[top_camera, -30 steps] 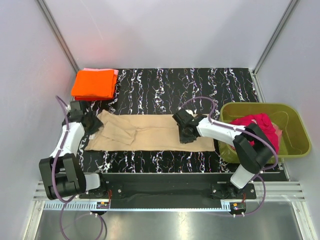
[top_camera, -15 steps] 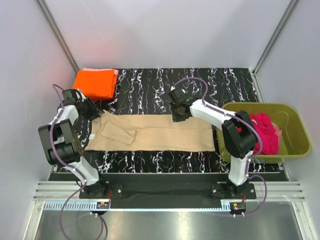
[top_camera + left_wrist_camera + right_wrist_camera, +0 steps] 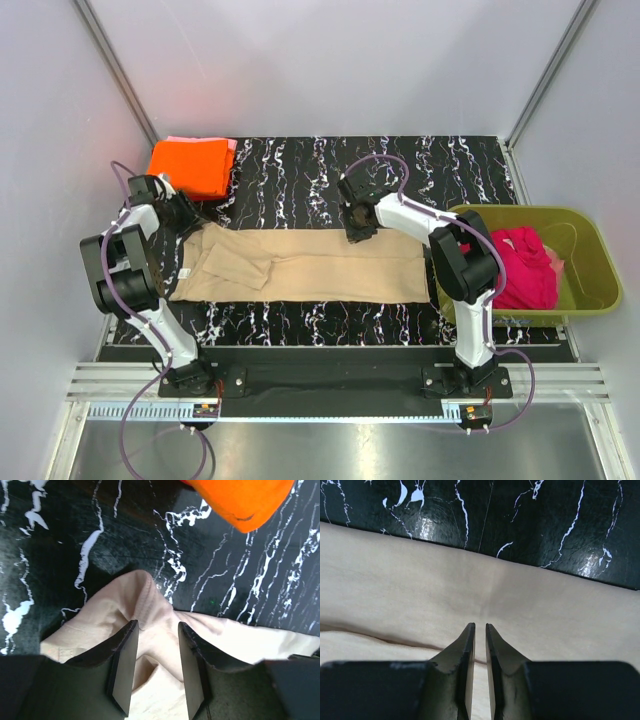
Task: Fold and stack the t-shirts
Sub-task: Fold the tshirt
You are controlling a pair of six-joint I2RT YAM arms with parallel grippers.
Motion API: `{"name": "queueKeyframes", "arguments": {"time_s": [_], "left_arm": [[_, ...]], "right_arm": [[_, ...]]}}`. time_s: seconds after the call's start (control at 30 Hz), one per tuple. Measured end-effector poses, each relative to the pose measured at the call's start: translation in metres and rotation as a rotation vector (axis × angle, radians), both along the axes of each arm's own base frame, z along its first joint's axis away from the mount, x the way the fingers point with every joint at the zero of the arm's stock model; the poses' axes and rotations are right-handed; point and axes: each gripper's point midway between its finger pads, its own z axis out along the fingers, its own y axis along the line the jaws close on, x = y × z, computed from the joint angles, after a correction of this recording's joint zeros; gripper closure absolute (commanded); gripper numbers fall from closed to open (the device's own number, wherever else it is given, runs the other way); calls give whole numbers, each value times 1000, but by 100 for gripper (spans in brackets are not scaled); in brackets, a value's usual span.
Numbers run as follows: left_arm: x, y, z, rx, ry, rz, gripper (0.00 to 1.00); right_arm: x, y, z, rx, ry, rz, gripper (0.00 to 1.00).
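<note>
Over tan t-shirt [image 3: 300, 265], left pincer [image 3: 156, 626] wide astride folds, right pincer [image 3: 479, 626] narrow at edge.

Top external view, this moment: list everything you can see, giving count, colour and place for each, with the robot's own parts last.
tan t-shirt: one, beige, folded into a long strip across the middle of the mat
orange t-shirt: one, bright orange, folded at the mat's far left corner
pink t-shirt: one, pale pink, only an edge showing under the orange one
red t-shirt: one, magenta-red, crumpled in the tub
tub: one, olive green, right of the mat
mat: one, black with white veins
left gripper: one, black, jaws apart over the tan t-shirt's left end
right gripper: one, black, jaws nearly shut, tips near the tan t-shirt's far edge; whether cloth is pinched is unclear
</note>
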Motion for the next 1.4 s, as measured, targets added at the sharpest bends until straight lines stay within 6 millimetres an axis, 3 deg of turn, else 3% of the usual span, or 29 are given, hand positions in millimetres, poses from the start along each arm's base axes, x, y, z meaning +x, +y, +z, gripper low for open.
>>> {"name": "queueKeyframes", "arguments": {"time_s": [0.63,1.13,1.2,1.3,1.37,1.4], "left_arm": [[10,5,-23,9,15,-10,59],[19,4,-24,-14,-4,-6,61],[20,4,-26,-19,0,-5,64],[21,4,-30,-25,8,-1,85],[21,4,-31,-30,14,5,100],[21,4,-31,-29,17,5,100]], "right_arm": [[9,4,4,8,-16,0,82],[8,1,-5,-6,-1,1,83],[8,1,-5,-7,-1,2,83],[8,0,-5,-8,-2,1,84],[9,-1,-6,-11,-2,-3,94],[10,-3,-7,-13,-1,-10,97]]}}
